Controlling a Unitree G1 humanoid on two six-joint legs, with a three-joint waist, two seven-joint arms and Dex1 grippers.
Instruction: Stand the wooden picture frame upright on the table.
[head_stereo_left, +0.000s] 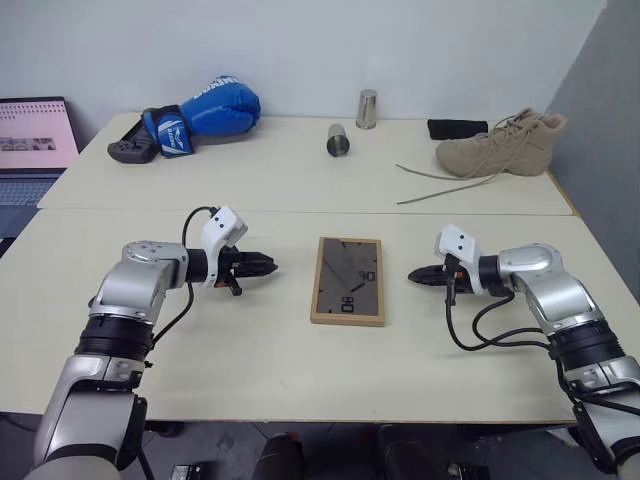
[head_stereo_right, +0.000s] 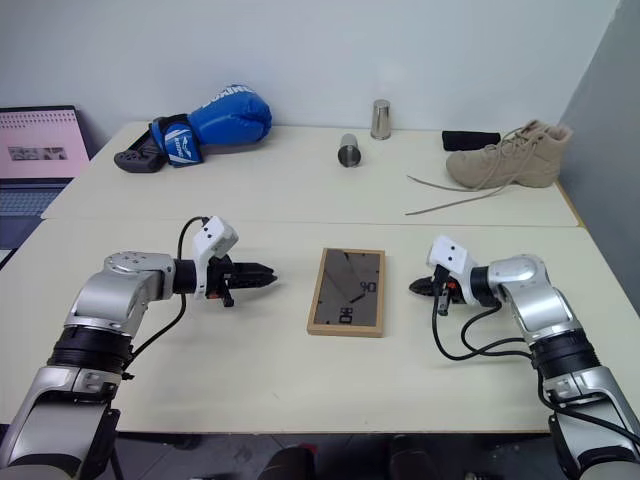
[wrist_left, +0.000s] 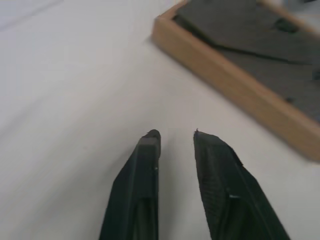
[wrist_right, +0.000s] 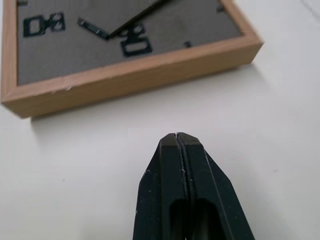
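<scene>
The wooden picture frame (head_stereo_left: 347, 281) lies flat, dark back up, on the near section of the counter (head_stereo_left: 300, 360), just short of the seam. At its 9 o'clock the left end effector (head_stereo_left: 268, 266) hovers with fingers slightly parted, holding nothing, bare counter between it and the frame's long edge. At 3 o'clock the right end effector (head_stereo_left: 412, 276) is pressed shut and empty, near the opposite edge.

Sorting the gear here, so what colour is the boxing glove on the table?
Blue with white lettering; the boxing glove shows best in the right eye view.
</scene>
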